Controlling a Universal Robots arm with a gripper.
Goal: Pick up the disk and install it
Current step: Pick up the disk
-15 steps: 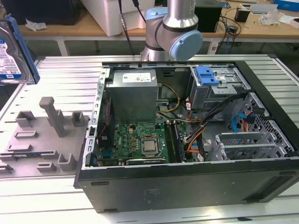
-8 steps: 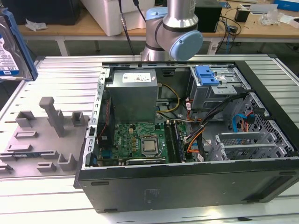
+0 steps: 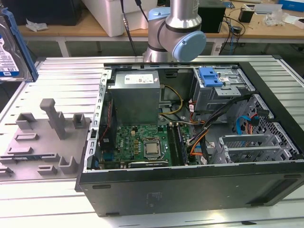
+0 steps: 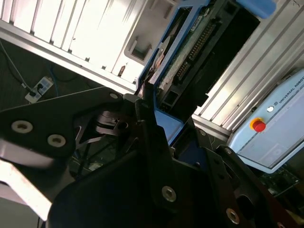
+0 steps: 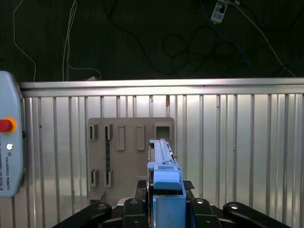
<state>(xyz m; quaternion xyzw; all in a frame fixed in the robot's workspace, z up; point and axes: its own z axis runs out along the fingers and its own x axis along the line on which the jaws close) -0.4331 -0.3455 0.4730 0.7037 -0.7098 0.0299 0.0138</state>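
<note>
The disk (image 3: pixel 10 50) hangs in the air at the exterior view's far left, well above the ribbed table, its labelled face showing and a blue bracket along its edge. In the first wrist view the disk (image 5: pixel 164 183) appears edge-on, standing upright between the black fingers of my gripper (image 5: pixel 165 209). The second wrist view shows its circuit-board side and connector (image 4: pixel 190 52), with my gripper (image 4: pixel 159 111) shut on the blue bracket. The disk is clear of the grey fixture plate (image 5: pixel 130 156) beneath it.
An open computer case (image 3: pixel 190 190) lies on the table's right half, with a grey power-supply box (image 3: pixel 135 95) and a metal cage with a blue latch (image 3: pixel 213 78) inside. A grey slotted fixture (image 3: pixel 42 137) sits left of it. A pendant (image 5: pixel 8 147) lies nearby.
</note>
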